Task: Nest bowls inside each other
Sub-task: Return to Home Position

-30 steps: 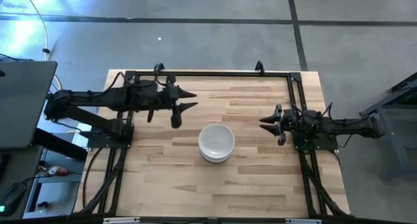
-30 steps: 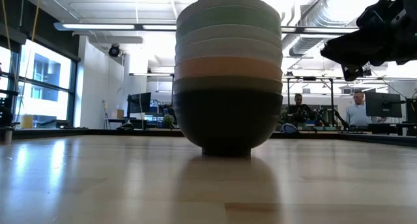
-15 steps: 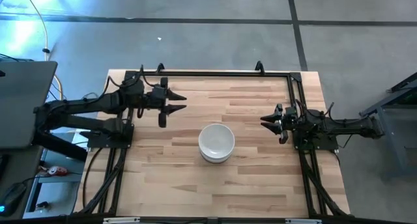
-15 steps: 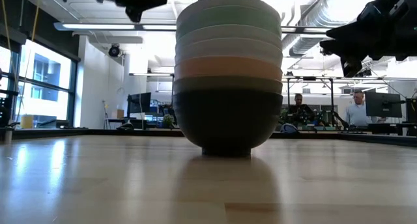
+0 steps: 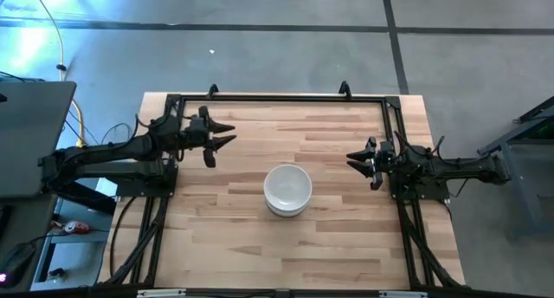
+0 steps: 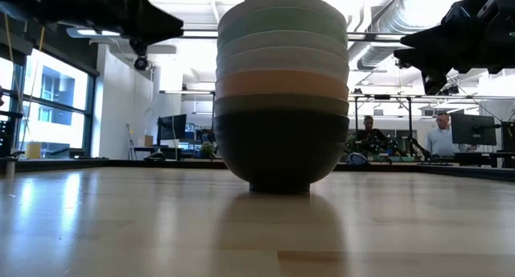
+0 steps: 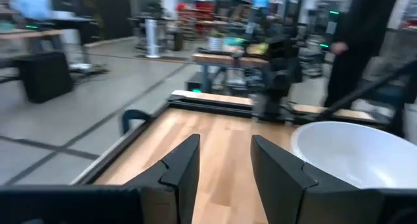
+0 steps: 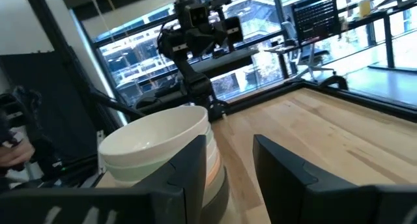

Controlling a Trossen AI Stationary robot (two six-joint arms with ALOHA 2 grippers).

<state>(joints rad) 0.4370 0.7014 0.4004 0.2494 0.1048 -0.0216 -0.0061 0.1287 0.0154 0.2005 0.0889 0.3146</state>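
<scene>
Left claw (image 5: 229,133) hangs empty above the table (image 5: 346,246), fingers parted by a moderate gap with nothing between them, tips aimed towards three o'clock. In the high view the stack of bowls (image 5: 287,190) stands near the table's middle, at about four o'clock from this claw and well apart from it. In the low view the black bowl (image 6: 282,148) sits at the bottom and a white bowl (image 6: 282,5) on top, with the coloured ones nested between, and the pile looks upright. Right claw (image 5: 350,159) waits at about two o'clock from the stack, also clear of it, empty and partly open, tips pointing towards nine o'clock. The nesting looks complete, so the main risk is probably a stray arm. A sweep low across the centre could clip the tall pile, and smooth bowls would likely slide or topple.
</scene>
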